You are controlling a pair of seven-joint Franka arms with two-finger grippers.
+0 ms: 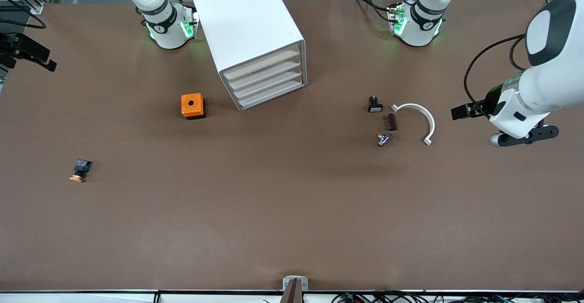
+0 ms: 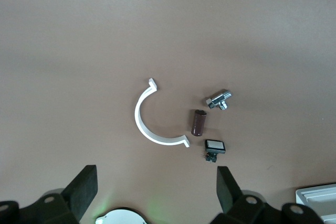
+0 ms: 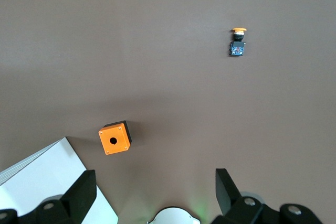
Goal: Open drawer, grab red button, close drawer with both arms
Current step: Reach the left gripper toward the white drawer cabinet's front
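Note:
The white cabinet (image 1: 248,33) stands between the two arm bases, and all of its drawers (image 1: 269,78) are shut. The button is in view. My left gripper (image 2: 156,184) hangs open and empty over bare table at the left arm's end, apart from the small parts; the left arm's hand (image 1: 524,132) shows at the edge of the front view. High over the table near its own base, my right gripper (image 3: 155,186) is open and empty, with the cabinet's corner (image 3: 42,182) beside one finger. It shows at the left edge of the front view.
An orange box with a hole (image 1: 193,106) sits beside the cabinet. A button with an orange-yellow cap (image 1: 80,170) lies toward the right arm's end. A white curved clip (image 1: 422,118), a brown cylinder (image 1: 391,122), a metal fitting (image 1: 384,139) and a small black switch (image 1: 374,105) lie together.

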